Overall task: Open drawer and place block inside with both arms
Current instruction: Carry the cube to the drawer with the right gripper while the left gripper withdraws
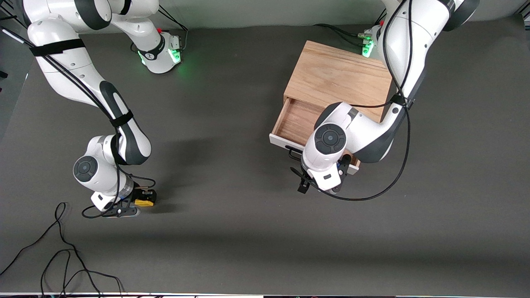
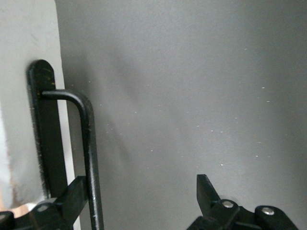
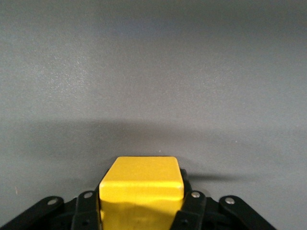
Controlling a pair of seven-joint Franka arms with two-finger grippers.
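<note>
Fingers (image 3: 192, 203) of right gripper (image 1: 138, 203) clamped on block (image 3: 142, 184), low over table (image 1: 232, 231) toward right arm's end. Left gripper (image 1: 319, 182) spread wide, one finger (image 2: 72, 199) inside handle (image 2: 88, 158), the other clear. Drawer (image 1: 296, 120) pulled partway out of cabinet (image 1: 339, 76), nearer front camera.
</note>
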